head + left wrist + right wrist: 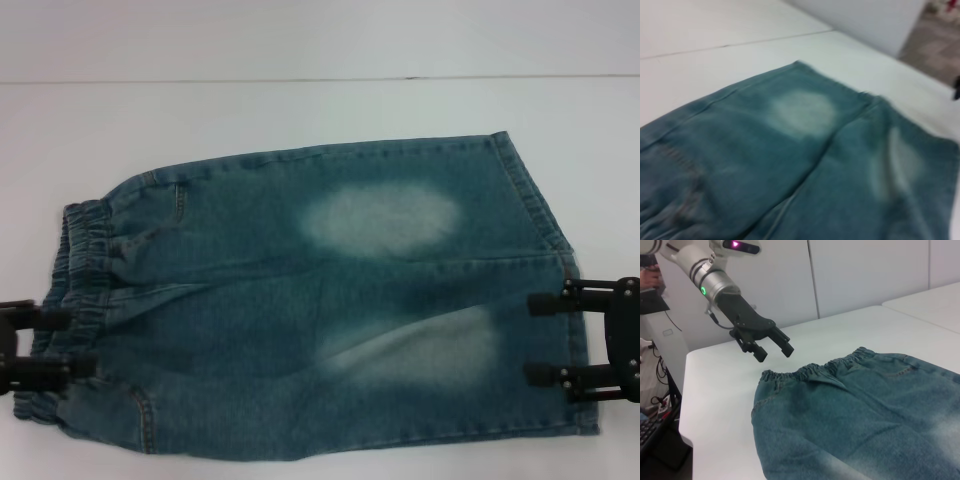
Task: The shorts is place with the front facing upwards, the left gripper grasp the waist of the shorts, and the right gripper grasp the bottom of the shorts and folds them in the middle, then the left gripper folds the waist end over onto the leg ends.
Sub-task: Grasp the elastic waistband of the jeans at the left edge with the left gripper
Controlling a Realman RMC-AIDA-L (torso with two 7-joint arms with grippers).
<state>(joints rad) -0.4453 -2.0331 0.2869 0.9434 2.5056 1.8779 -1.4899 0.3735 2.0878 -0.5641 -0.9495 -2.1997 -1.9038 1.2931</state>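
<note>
On the white bench [300, 50]: shorts [300, 300] flat, waist [75, 290] toward robot's left, hems [545, 240] toward right. Left hand [70, 343] spread wide at waist edge, above the cloth in right wrist view, holding nothing. Right hand [530, 338] spread wide at near hem, empty too. Risks, as judged: pinching top layer only, leaving lower layer behind; uneven grasps skewing the middle fold; elastic band slipping from a shallow grip.
</note>
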